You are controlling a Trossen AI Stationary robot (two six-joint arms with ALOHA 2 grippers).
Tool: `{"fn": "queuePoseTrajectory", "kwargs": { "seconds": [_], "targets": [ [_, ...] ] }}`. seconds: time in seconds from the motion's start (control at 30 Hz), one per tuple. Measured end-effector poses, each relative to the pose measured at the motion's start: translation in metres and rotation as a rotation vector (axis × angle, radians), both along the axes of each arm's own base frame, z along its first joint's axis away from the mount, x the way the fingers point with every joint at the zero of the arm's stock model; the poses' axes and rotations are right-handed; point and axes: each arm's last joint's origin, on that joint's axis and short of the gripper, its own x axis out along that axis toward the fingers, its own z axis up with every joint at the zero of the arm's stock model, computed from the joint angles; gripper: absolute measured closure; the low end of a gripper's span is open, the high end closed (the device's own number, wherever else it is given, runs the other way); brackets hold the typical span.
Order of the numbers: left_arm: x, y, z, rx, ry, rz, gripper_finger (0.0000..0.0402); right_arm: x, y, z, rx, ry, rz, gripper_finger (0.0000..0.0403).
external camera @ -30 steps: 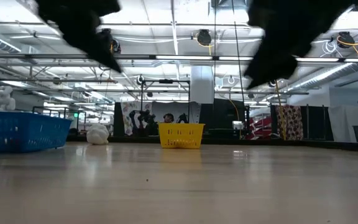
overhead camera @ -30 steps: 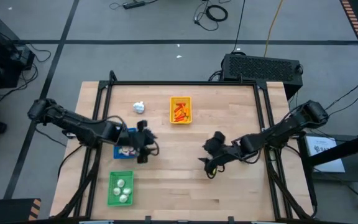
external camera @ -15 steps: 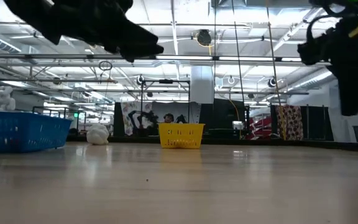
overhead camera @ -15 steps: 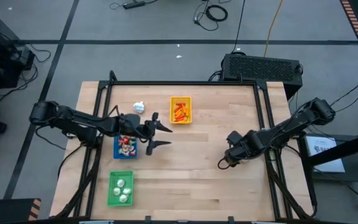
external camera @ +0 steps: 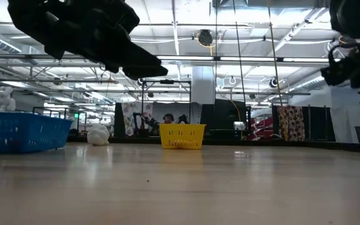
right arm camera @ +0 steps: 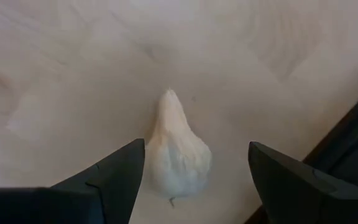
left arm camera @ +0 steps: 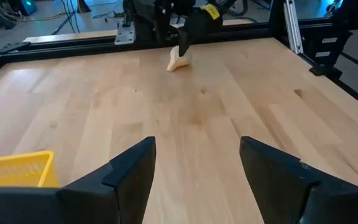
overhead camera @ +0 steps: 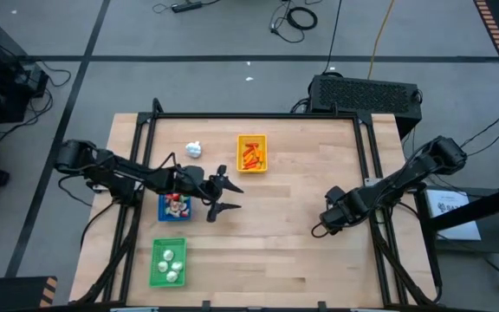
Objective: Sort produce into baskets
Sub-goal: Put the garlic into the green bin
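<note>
Right gripper — fingers spread wide — hangs over a whitish garlic-like toy bulb; left gripper, wide open and empty, hovers beside the blue plastic tray.

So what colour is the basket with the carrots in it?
Yellow basket; the high view shows it best.

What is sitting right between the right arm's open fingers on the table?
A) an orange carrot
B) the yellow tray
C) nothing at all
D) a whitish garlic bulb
D: the right wrist view shows a whitish garlic bulb lying on the table between the open fingers of the right gripper.
</note>
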Motion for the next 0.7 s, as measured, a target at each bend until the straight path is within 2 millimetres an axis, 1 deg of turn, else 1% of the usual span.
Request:
{"fn": "queuePoseTrajectory", "kwargs": {
  "seconds": [0.1,0.23,0.4,0.7],
  "targets": [
    [0.001,0.0,-0.001,0.0,-0.004,0.0,0.016,-0.004,0.003,-0.006,0.033,0.014,-0.006,0.0126],
    [0.002,0.0,0.002,-0.001,-0.036,-0.001,0.016,-0.003,0.009,-0.007,0.07,-0.011,0.015,0.0126],
    [0.002,0.0,0.004,-0.002,-0.058,0.0,0.016,-0.007,0.013,-0.009,0.088,0.009,0.04,0.0126],
    [0.003,-0.001,0.006,-0.029,-0.07,0.004,0.016,-0.017,0.009,-0.038,0.071,-0.039,0.06,0.013]
  ]
}}
